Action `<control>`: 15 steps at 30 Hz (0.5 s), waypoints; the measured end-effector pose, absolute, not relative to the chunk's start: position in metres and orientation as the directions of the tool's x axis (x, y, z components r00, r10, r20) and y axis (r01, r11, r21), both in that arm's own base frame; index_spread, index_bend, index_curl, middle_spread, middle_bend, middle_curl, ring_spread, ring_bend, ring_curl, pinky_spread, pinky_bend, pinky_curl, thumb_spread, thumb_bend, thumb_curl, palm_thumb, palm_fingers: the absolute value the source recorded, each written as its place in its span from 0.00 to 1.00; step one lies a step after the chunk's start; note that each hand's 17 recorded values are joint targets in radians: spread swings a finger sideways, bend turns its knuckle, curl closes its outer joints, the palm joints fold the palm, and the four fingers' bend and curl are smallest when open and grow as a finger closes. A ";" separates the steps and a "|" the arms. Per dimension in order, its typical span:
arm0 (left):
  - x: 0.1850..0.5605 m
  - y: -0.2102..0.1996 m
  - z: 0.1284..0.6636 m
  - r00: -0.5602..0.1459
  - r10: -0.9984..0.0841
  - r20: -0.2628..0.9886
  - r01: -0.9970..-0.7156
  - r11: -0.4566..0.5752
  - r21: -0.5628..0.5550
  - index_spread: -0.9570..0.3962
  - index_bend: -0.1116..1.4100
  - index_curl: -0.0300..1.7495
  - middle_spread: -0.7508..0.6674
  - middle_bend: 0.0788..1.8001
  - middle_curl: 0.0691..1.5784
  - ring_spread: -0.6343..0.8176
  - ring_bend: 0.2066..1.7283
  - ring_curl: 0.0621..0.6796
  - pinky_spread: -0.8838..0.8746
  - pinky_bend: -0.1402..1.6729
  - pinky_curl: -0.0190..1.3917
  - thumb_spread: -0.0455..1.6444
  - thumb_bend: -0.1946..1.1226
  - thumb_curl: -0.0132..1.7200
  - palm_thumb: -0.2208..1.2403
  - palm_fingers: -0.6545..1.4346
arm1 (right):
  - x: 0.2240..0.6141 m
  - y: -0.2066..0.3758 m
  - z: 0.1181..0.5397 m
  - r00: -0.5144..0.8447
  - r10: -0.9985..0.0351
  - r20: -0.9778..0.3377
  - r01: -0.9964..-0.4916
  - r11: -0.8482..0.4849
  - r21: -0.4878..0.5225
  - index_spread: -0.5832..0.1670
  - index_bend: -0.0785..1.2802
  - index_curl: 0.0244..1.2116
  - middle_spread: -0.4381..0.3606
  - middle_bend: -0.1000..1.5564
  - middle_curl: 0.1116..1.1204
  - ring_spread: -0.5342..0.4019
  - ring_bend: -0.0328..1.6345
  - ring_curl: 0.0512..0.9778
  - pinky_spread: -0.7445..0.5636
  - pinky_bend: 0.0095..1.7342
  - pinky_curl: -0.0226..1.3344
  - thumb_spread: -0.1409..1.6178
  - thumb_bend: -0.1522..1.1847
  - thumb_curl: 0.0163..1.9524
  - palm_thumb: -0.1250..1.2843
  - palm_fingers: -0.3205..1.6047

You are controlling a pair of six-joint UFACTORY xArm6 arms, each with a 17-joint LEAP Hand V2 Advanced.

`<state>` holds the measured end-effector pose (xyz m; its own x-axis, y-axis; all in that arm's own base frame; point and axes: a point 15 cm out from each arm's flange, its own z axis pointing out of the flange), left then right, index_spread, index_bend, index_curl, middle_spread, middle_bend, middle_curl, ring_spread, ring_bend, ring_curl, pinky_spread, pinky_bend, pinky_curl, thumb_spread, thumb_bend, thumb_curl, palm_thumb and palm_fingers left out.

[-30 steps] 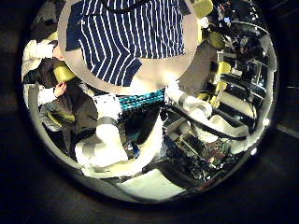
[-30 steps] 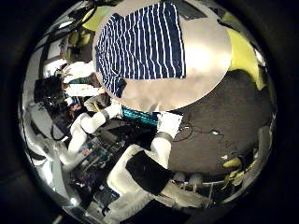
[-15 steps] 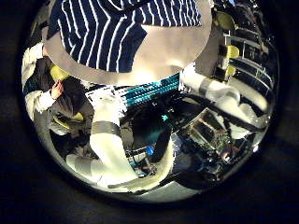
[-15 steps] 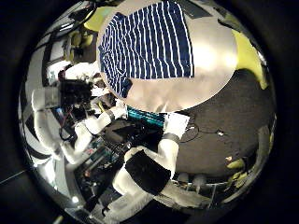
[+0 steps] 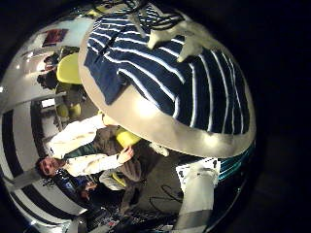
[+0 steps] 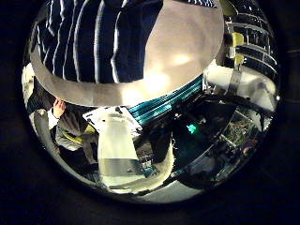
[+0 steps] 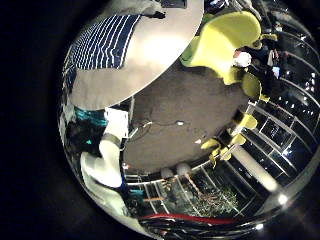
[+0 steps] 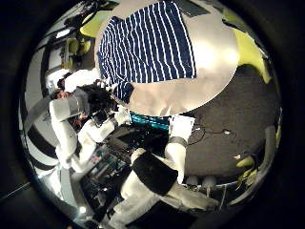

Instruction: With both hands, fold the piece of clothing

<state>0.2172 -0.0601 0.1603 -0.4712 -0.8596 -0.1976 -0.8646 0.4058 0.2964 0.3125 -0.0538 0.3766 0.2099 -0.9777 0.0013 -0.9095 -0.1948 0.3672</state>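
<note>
Garment: a dark and white striped shirt (image 8: 148,50) is lying spread flat on the round worktop (image 8: 214,59), occupying the upper centre of the right thumb side palm view.
Worktop: it is filling the upper half of the left thumb side palm view (image 6: 178,47), with the striped shirt (image 6: 94,37) covering its upper left part.
Left robot hand: pale fingers (image 5: 180,39) are reaching over the striped shirt (image 5: 185,83) at the upper centre of the left little finger side palm view; whether they are touching the cloth cannot be told, nor whether the hand is wide or closed.
Right robot hand: a pale finger is showing at the top of the right little finger side palm view; state cannot be told.
Right little finger side palm view: the shirt (image 7: 105,40) is sitting at the upper left, on the worktop (image 7: 150,55).
Containers: none are showing.
</note>
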 end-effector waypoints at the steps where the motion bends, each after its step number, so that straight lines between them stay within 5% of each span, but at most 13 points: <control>1: 0.219 -0.060 0.158 -0.469 -0.860 -0.202 -0.865 0.402 0.299 0.72 0.16 0.19 0.76 0.09 0.16 0.77 0.33 0.16 0.79 0.31 0.21 0.51 0.13 0.20 0.24 0.32 | 0.312 -0.054 0.376 0.209 -0.978 0.001 -0.909 -0.194 0.368 0.36 0.17 0.20 0.54 0.26 0.25 0.66 0.43 0.21 0.83 0.35 0.19 0.76 0.10 0.12 0.32 0.25; 9: 0.225 -0.061 0.136 -0.472 -0.848 -0.243 -0.862 0.385 0.329 0.76 0.19 0.20 0.62 0.18 0.21 0.68 0.32 0.16 0.76 0.26 0.20 0.52 0.13 0.20 0.29 0.41 | 0.315 -0.048 0.381 0.216 -0.976 0.006 -0.912 -0.199 0.359 0.36 0.17 0.20 0.56 0.25 0.25 0.66 0.42 0.21 0.84 0.35 0.19 0.75 0.10 0.13 0.33 0.24; 15: 0.245 -0.072 0.139 -0.418 -0.873 -0.251 -0.900 0.362 0.242 0.68 0.19 0.20 0.48 0.40 0.32 0.35 0.49 0.28 0.52 0.33 0.22 0.60 0.21 0.22 0.51 0.67 | 0.313 -0.049 0.377 0.217 -0.976 0.005 -0.909 -0.200 0.367 0.36 0.16 0.20 0.55 0.25 0.25 0.65 0.43 0.21 0.83 0.35 0.19 0.75 0.11 0.13 0.35 0.25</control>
<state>0.2447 -0.0721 0.1387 -0.4183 -0.8730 -0.2507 -0.9002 0.3618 0.2423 0.3132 -0.0485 0.3769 0.2166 -0.9762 0.0053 -0.9085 -0.1996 0.3671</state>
